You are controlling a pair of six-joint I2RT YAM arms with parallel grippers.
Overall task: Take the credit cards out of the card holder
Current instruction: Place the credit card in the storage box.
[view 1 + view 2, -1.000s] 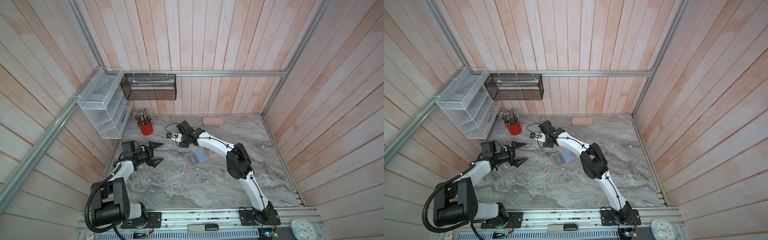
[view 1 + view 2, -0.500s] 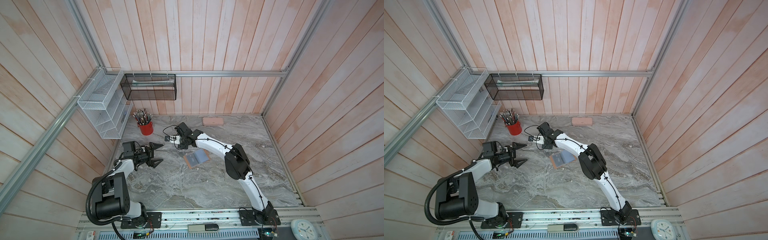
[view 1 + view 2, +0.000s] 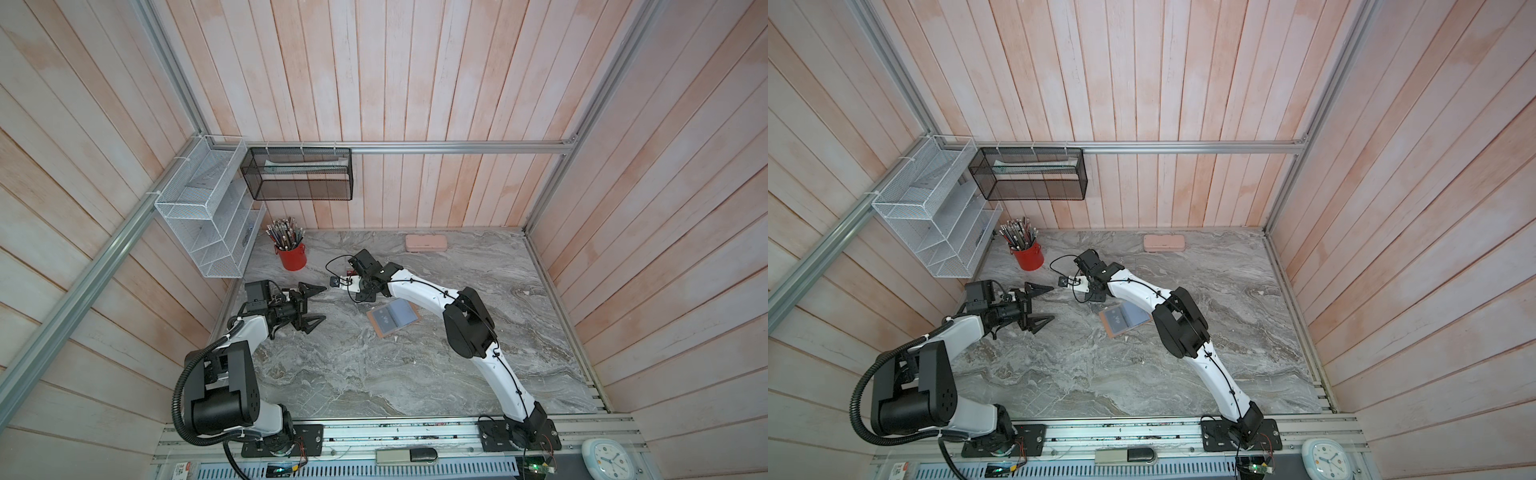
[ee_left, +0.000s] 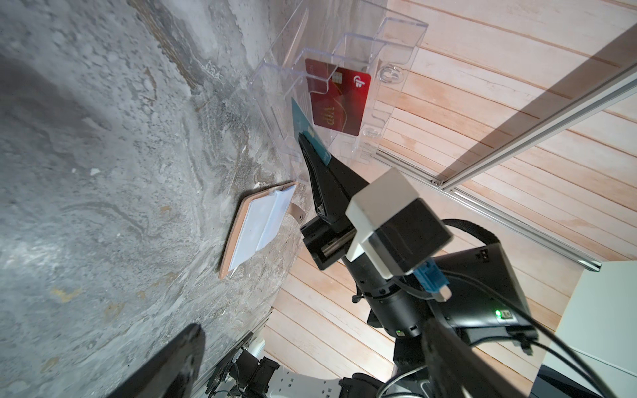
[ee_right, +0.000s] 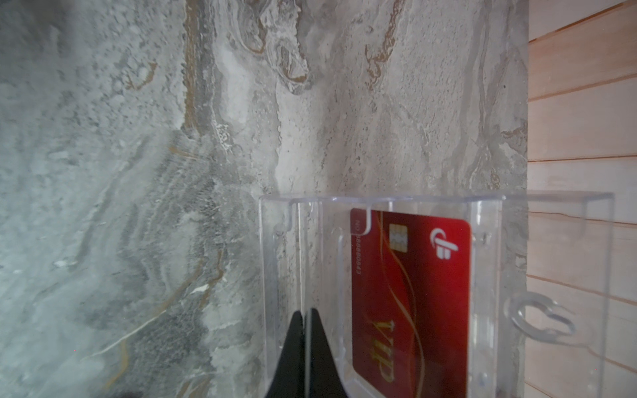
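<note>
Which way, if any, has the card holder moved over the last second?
No. The card holder lies open on the same spot, keeping the same offset from the pink case and the red pencil cup in a top view.

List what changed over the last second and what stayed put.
The right tool, shut on the teal card, came down slightly at the clear rack. Nothing was taken hold of or let go. Unchanged: the left tool wide open and in place, the card holder lying open, the red card in the rack.
</note>
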